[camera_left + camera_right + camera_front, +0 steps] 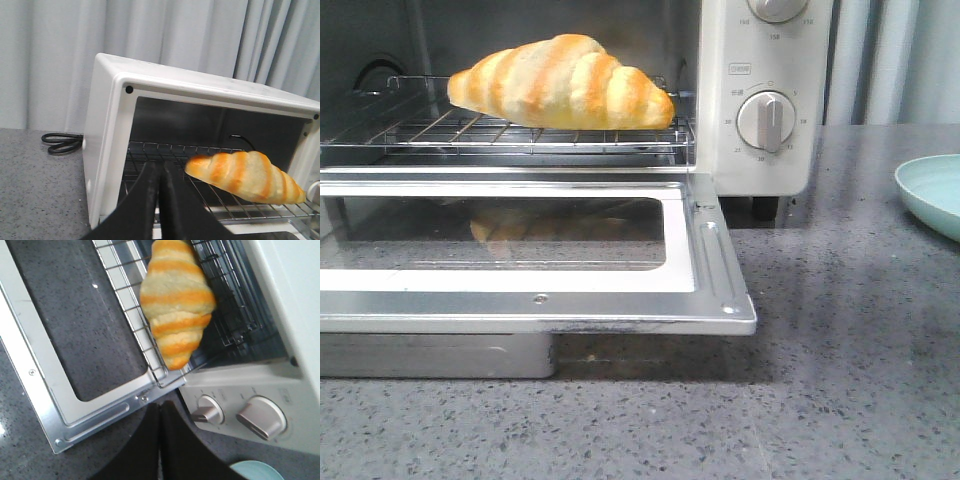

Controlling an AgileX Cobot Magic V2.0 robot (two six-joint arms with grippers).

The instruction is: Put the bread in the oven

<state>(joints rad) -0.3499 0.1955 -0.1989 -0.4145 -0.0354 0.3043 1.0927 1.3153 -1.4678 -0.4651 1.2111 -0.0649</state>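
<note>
The bread (560,82), a golden-orange roll with cream stripes, lies on the wire rack (470,130) inside the cream-white oven (760,100), near the rack's front edge. The glass door (520,255) hangs fully dropped open. No gripper shows in the front view. My left gripper (161,167) is shut and empty, hovering in front of the oven's left side, left of the bread (245,176). My right gripper (161,407) is shut and empty above the counter by the door's right corner, below the bread (176,302) and near the dials (260,417).
A pale teal plate (932,192) sits on the dark speckled counter at the right; its rim (252,471) also shows by the right gripper. A coiled black cord (62,141) lies left of the oven. Grey curtains hang behind.
</note>
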